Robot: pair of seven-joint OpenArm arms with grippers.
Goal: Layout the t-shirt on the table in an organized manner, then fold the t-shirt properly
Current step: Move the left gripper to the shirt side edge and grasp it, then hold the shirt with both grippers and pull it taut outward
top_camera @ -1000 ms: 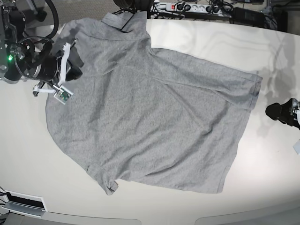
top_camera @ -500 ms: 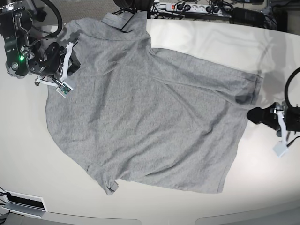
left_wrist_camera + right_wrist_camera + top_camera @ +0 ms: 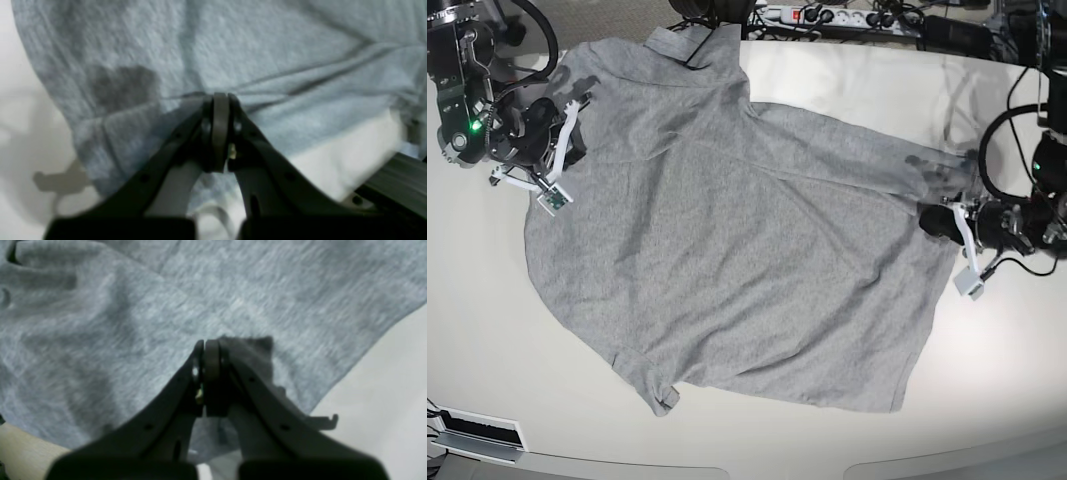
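The heather-grey cotton t-shirt (image 3: 737,240) lies spread on the glossy off-white bench (image 3: 987,400); the left tool (image 3: 220,100) and right tool (image 3: 208,343) are both closed and empty above it, near its edges.

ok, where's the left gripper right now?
In the base view the left gripper is at the right side, at the t-shirt hem edge; the left wrist view shows its jaws shut and empty above the fabric.

The left gripper (image 3: 220,100) has its jaws pressed together, the dark fingers (image 3: 180,140) meeting in a narrow point ahead of the wrist. The right gripper (image 3: 210,343) is likewise closed tight, its fingers (image 3: 260,386) spreading back from the tip.
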